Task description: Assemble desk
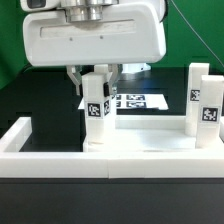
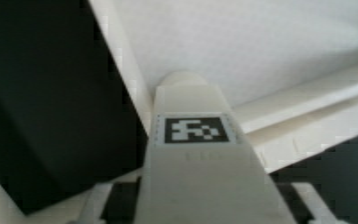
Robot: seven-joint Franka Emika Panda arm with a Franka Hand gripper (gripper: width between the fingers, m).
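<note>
white border wall (image 1: 25, 135) at exterior view's left. gripper (image 1: 92, 78) clenched on upright leg post (image 1: 96, 108) (tag facing camera), standing on tabletop (image 1: 140, 125) corner. two more leg posts (image 1: 204, 105) upright at right. three posts counted, one tabletop. risk: post tilts, misses hole, jams on bench (image 1: 40, 95).

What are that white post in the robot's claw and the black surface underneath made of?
The leg post, held upright in the gripper, looks like white plastic: smooth, matte, evenly coloured, with a printed black-and-white tag stuck on. It could be painted, though. The table looks like a dark matte sheet or cloth with no shine; the pictures cannot settle which.
</note>
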